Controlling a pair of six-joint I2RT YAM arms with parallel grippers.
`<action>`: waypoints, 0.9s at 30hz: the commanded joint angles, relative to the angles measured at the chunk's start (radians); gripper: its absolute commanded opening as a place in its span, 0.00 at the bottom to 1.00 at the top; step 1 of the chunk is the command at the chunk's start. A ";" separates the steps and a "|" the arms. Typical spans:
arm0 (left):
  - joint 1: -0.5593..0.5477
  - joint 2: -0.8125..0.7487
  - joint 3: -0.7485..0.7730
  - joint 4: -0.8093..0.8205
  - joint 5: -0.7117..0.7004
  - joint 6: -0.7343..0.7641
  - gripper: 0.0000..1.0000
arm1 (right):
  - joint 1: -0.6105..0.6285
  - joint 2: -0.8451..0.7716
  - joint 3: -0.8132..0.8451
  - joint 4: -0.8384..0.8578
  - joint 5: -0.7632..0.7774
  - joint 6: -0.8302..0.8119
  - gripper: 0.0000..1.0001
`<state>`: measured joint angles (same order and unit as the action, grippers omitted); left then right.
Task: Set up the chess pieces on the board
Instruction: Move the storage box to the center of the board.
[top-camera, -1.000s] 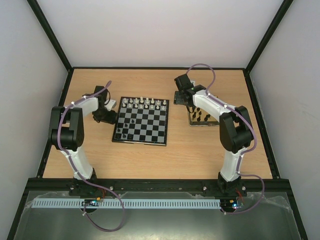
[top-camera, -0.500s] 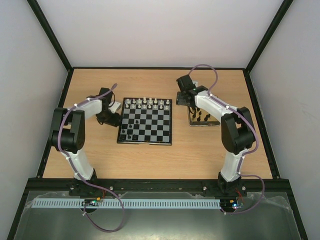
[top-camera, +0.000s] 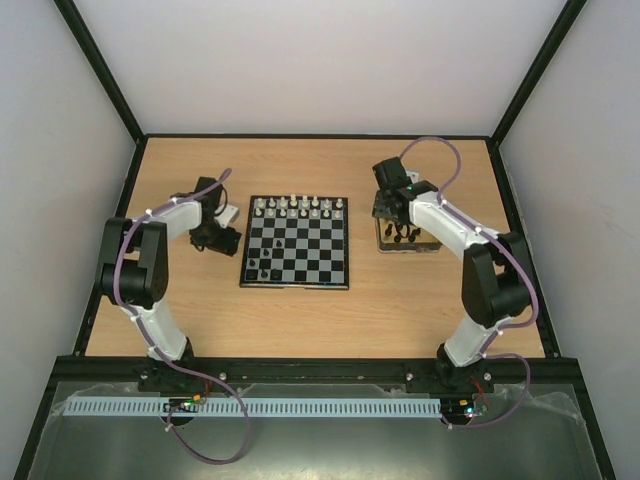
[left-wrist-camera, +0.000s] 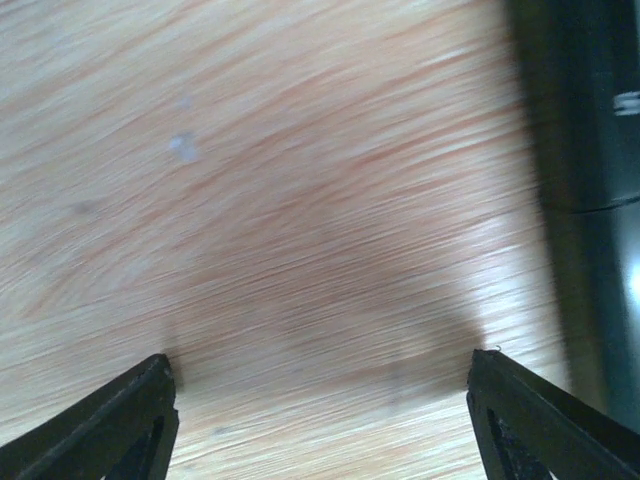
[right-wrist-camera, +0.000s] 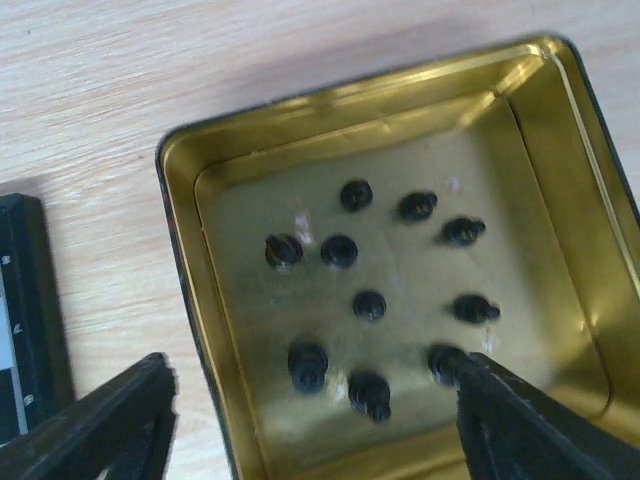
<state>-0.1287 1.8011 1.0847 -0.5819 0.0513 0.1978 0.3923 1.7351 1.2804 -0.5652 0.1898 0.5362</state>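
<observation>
Stock for the unfilled black side sits in the yellow-lined rectangular metal tin (right-wrist-camera: 182, 250), which rests on the pale wooden bench (left-wrist-camera: 300, 150) near the right edge of the small black-and-silver checked chessboard (top-camera: 297, 245); ten tiny black chessmen (right-wrist-camera: 369, 304) lie scattered over the tin's floor, apart from one another. On the chessboard the tiny white chessmen (top-camera: 298, 207) line the far rows, while only a few more black chessmen (top-camera: 262, 270) show by its near-left corner; by my reading the task is about half done.

The right arm's fingers (right-wrist-camera: 115, 425) hang spread wide over the tin, holding nothing; the chessmen lie directly below and ahead of them, three of the nearest falling in the gap between the tips, one close against the right-hand tip. Most show as round tops, which suggests their long axes point up toward the camera, though a couple look tipped and I cannot be sure.

The left arm's fingers (left-wrist-camera: 110, 430) are also wide and empty, over bare bench left of the chessboard, well apart from the tin. The right arm is plainly the nearer; the coming move likely calls for a straight descent onto one chessman, the fingers narrowed enough to miss its neighbours.
</observation>
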 joint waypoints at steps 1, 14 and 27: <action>0.074 -0.039 -0.015 -0.025 -0.015 0.009 0.81 | 0.002 -0.102 -0.067 -0.049 -0.022 0.024 0.67; 0.213 -0.093 -0.044 -0.042 0.010 0.056 0.83 | 0.002 -0.120 -0.141 -0.048 -0.131 -0.005 0.33; 0.235 -0.101 -0.073 -0.032 0.012 0.064 0.83 | 0.012 -0.066 -0.163 -0.019 -0.249 -0.042 0.36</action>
<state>0.0978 1.7180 1.0260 -0.5964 0.0521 0.2508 0.3946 1.6581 1.1297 -0.5896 -0.0265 0.5182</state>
